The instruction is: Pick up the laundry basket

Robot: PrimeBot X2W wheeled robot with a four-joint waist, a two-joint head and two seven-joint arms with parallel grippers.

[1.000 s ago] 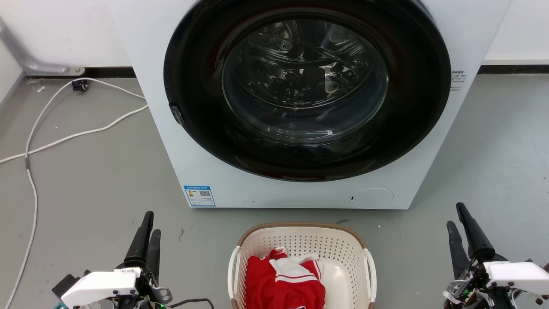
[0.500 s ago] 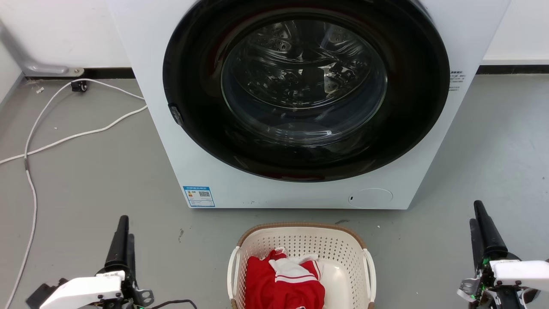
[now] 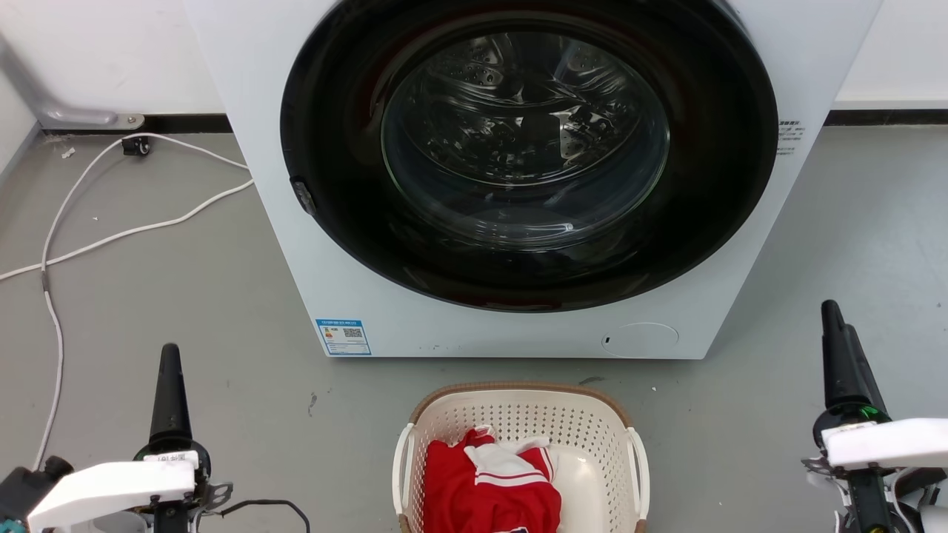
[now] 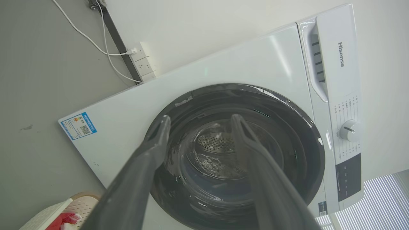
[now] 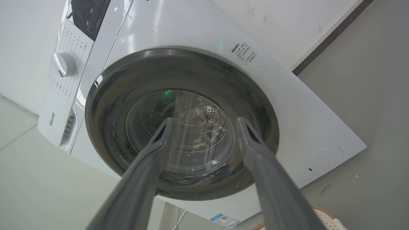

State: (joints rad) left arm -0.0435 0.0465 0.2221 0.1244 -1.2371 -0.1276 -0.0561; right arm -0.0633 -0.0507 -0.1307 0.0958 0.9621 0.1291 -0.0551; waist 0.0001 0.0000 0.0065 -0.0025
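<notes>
Approach step: left pincer (image 3: 169, 355) and right pincer (image 3: 833, 311) gape empty, flanking the cream-white perforated plastic laundry basket (image 3: 522, 418) — next, each likely swings inward to its white side handles (image 3: 401, 466).

The washing machine (image 3: 281, 222) has a smooth, glossy white front. Its door ring (image 3: 341, 244) is shiny black, its window (image 3: 526, 141) is clear glass, and a perforated metal drum (image 4: 217, 143) gleams behind it. At seven o'clock on the front sits a slick paper-like label (image 3: 344, 337). At six o'clock from the machine, the laundry basket (image 3: 533, 426) is matt cream plastic full of holes. Its rim (image 3: 518, 387) is brown with a woven look, and soft red and white cloth (image 3: 489, 496) lies inside. The floor (image 3: 185, 296) is dull grey, smooth and lightly scuffed. The left gripper (image 4: 200, 117) and right gripper (image 5: 204, 120) have dark grey, matt fingers.
</notes>
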